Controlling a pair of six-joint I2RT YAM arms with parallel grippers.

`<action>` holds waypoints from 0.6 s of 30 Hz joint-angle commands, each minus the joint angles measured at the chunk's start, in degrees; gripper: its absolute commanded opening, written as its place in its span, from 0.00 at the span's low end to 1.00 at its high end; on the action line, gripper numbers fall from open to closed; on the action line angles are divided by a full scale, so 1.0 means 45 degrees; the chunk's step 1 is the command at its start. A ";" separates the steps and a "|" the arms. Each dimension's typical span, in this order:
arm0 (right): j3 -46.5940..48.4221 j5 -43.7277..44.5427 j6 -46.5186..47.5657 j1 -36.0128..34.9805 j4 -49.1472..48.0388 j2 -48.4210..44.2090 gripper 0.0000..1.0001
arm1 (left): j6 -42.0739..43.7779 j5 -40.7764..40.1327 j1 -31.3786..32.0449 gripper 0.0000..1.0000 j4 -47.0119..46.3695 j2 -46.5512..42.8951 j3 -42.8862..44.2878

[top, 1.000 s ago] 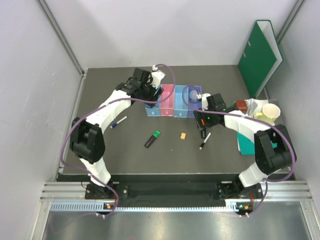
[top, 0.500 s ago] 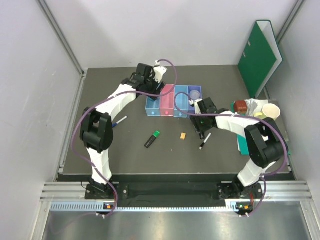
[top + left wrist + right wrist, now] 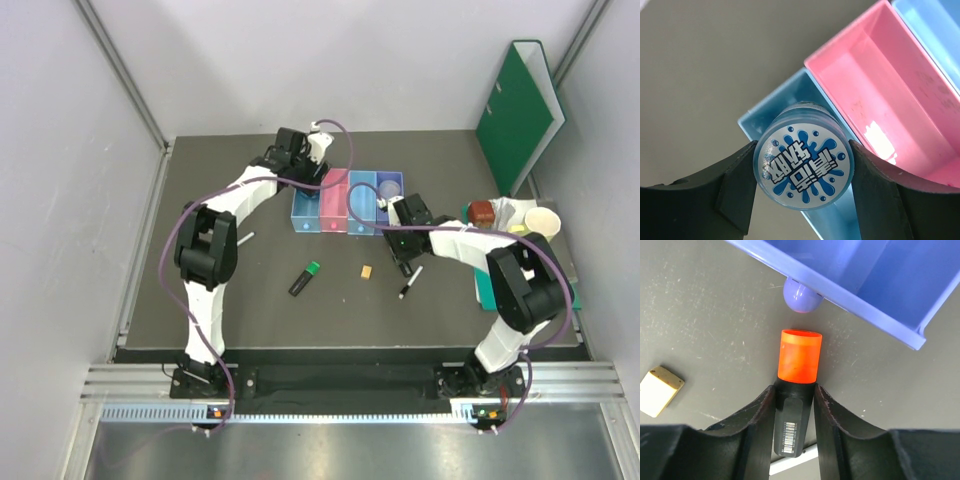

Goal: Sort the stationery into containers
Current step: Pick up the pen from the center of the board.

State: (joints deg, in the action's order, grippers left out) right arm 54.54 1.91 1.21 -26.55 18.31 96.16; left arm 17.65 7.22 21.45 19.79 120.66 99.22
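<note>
While the blue tin [image 3: 802, 162] was clamped by the left gripper [image 3: 802, 152] over the light blue tray [image 3: 765, 120], the orange-capped highlighter [image 3: 799, 356], at six o'clock of the purple tray [image 3: 865, 305], was pinched by the right gripper [image 3: 794, 392]; a level lift was advised.

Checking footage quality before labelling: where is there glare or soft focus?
Left wrist: a bright glare patch on the pink tray floor; the blue tin lid is sharp. Right wrist: the orange-capped highlighter is crisp, the purple tray softer.

Eraser [image 3: 367, 271] lies between highlighter [image 3: 305, 278] and pen [image 3: 409, 283].
</note>
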 commanded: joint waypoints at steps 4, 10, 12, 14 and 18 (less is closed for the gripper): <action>0.0359 0.0297 -0.0016 -0.0332 0.0014 0.0487 0.21 | 0.0511 0.0074 -0.0275 0.28 -0.1586 0.0354 0.1272; 0.0457 0.0375 0.0062 -0.0409 0.0170 0.0370 0.18 | 0.0687 0.0231 -0.0275 0.82 -0.1507 0.0296 0.1057; 0.0477 0.0415 0.0102 -0.0468 0.0248 0.0234 0.17 | 0.0707 0.0289 -0.0275 0.91 -0.1469 0.0199 0.0921; 0.0516 0.0415 0.0179 -0.0488 0.0346 0.0058 0.16 | 0.0668 0.0444 -0.0275 0.99 -0.1333 0.0062 0.0804; 0.0594 0.0376 0.0277 -0.0585 0.0834 -0.0721 0.16 | 0.0317 0.0640 -0.0275 0.99 -0.1039 -0.0387 0.0647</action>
State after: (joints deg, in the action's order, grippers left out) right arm 55.59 3.20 1.50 -27.90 19.09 96.71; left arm 19.84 8.16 20.36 16.62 123.02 102.00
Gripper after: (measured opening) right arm 0.320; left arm 0.987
